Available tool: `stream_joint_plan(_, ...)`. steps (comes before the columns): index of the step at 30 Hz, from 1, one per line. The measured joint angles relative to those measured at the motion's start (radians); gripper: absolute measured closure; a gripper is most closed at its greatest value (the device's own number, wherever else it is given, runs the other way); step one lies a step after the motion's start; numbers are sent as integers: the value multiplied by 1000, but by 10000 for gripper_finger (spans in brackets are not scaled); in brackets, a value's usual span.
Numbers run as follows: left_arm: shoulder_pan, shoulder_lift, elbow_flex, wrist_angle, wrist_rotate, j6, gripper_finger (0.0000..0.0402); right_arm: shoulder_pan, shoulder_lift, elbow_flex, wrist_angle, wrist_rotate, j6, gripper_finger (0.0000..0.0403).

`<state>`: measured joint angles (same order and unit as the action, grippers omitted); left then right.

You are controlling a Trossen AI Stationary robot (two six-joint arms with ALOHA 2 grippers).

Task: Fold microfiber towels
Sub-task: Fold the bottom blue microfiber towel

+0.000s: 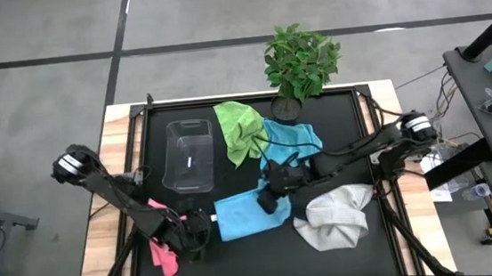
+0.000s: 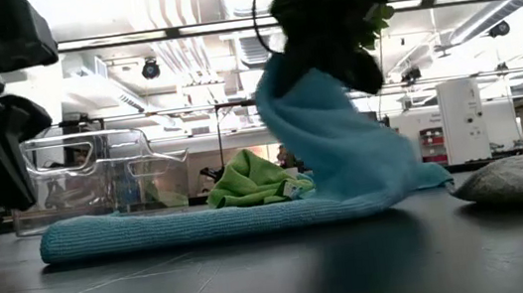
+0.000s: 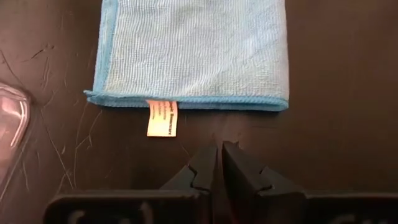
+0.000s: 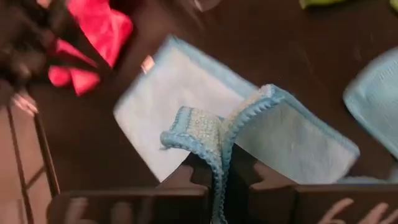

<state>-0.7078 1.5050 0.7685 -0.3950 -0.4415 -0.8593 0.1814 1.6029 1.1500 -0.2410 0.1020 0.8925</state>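
Your right claw (image 4: pixel 219 171) pinches the blue towel (image 1: pixel 239 215)'s edge, raised to fold over (left claw (image 3: pixel 219 163) waits empty, clamped together, beside it).

Only one piece of print is visible: a small white care tag (image 3: pixel 161 117) sewn to the hem of the light blue towel (image 3: pixel 193 53), seen in the left wrist view. Several lines of lettering run across the tag, mostly too small to read; only the bold line can be partly made out, ending in "Houseware". The same tag (image 4: pixel 147 63) shows in the right wrist view as a pale blur at the towel's edge, illegible.
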Motion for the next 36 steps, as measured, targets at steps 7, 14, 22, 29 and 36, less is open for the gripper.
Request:
stream_joint_plan(7,1,47,-2,57,-37,1,391,-5,146,133,15,30,-65,394)
stream_joint_plan(14,1,69,-5,86,-48,1,391,-4,265,247,16,28,-146,394)
stream_joint_plan(22,1,81,-6,109,-70,2,391,-3,323,290,24,22,-196,369)
stream_joint_plan(29,0,81,-8,120,-78,5,391,4,376,304,70,-9,-204,290)
stream_joint_plan(36,1,81,-15,129,-82,4,391,4,367,307,66,-31,-264,202)
